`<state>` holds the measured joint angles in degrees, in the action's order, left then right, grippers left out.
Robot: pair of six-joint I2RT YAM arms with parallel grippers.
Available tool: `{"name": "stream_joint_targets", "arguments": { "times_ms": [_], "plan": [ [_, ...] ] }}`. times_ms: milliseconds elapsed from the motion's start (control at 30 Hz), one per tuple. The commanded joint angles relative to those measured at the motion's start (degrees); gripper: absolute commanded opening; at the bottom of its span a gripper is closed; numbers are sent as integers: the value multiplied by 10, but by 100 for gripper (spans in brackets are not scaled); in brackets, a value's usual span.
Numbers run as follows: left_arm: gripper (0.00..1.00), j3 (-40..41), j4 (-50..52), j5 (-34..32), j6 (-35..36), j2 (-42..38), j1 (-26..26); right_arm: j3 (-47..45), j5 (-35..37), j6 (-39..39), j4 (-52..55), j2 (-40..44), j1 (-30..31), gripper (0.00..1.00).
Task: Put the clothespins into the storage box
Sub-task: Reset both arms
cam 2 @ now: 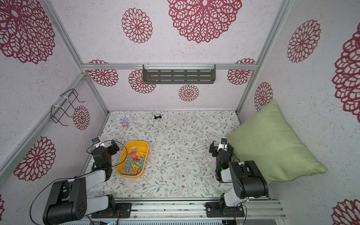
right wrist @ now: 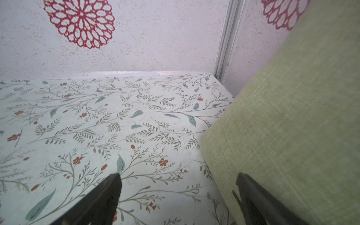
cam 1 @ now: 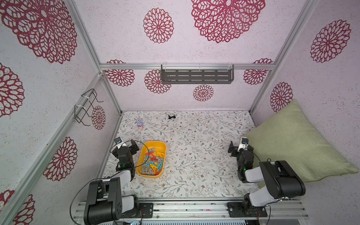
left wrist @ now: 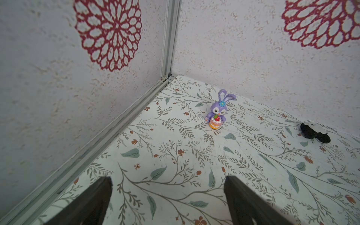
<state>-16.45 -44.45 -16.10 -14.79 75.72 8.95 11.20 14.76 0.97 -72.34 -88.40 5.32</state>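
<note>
Nearest in both top views lies a metal rail (cam 1: 191, 209). Behind it, on the flowered desk (cam 1: 194, 155), the storage box (cam 1: 155, 143) stands just beside the left tool (cam 1: 135, 146), and the clothespins (cam 1: 153, 163), red, yellow, blue and grey, lie piled inside it. The right tool (cam 1: 232, 149) hangs near a green pillow (cam 1: 296, 142). Far back stand a small bunny (cam 1: 139, 124) and a black clip (cam 1: 171, 116). From the left wrist, the fingers (left wrist: 93, 198) of the left tool are spread wide, released and empty, over the desk, with the bunny (left wrist: 216, 115) ahead. From the right wrist, the fingers (right wrist: 105, 194) of the right tool are spread, released and empty; one is in front of the pillow (right wrist: 292, 116), and I cannot tell if it touches.
</note>
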Motion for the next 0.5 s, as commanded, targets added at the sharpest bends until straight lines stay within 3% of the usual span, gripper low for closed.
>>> {"name": "stream_joint_targets", "arguments": {
  "times_ms": [0,167,200,267,467],
  "plan": [
    [97,4,-92,15,17,22,5,4,-38,-15,-53,3,-5,99],
    [97,4,-215,12,28,133,2,6,-38,-15,-54,0,-5,99],
    [97,-9,-207,8,32,142,1,6,-38,-15,-57,0,-5,99],
    [97,-47,-72,6,18,111,-2,6,-38,-15,-56,0,-5,99],
    [97,-69,-60,-7,25,127,-9,8,-38,-15,-53,-1,-5,99]
  ]
}}
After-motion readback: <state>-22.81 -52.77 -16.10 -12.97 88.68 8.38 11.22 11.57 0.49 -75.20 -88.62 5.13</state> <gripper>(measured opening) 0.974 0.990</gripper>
